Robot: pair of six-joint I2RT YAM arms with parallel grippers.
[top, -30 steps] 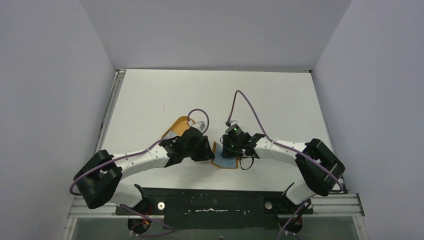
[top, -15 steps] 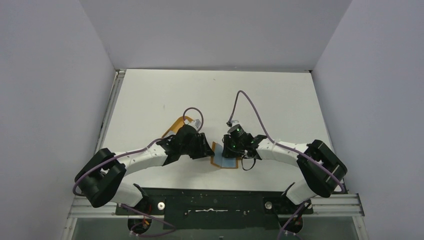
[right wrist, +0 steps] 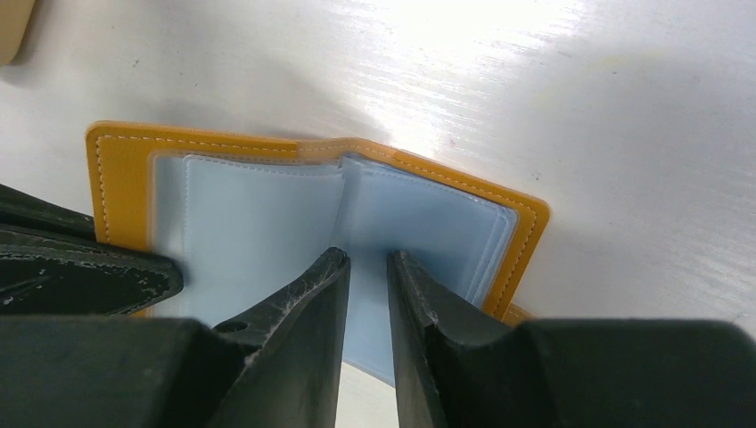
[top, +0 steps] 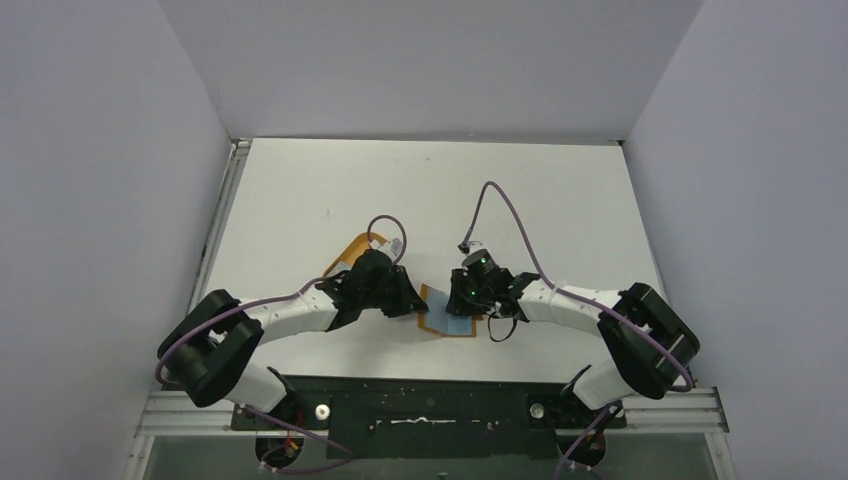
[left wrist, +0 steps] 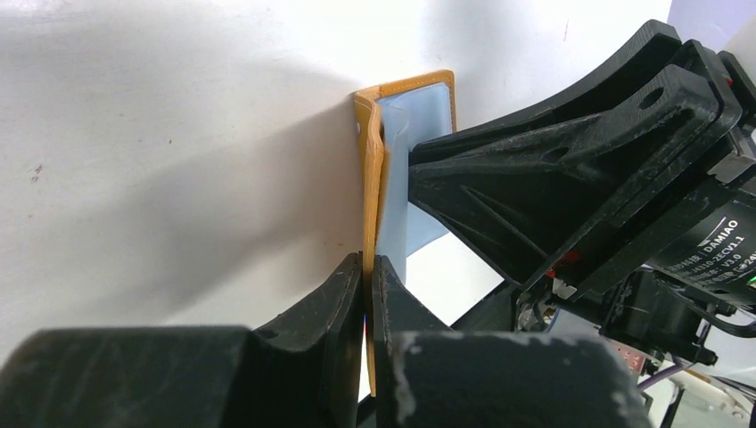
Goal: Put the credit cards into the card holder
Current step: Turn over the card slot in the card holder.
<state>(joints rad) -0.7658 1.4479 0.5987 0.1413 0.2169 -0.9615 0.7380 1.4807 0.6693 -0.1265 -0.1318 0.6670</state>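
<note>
One card holder [left wrist: 369,192] edge in left hand [left wrist: 367,264]

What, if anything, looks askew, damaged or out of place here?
Nothing looks spilled or damaged. One oddity: the holder does not lie flat. One orange cover stands on edge, pinched in the left end effector, so the fold gapes open.

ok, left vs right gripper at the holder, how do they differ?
The left gripper is pinched on the holder's orange edge; the right gripper shows a narrow gap over the blue pockets, grip unclear. Left reaches in from the holder's left, right from its right. Both are at the open holder.
</note>
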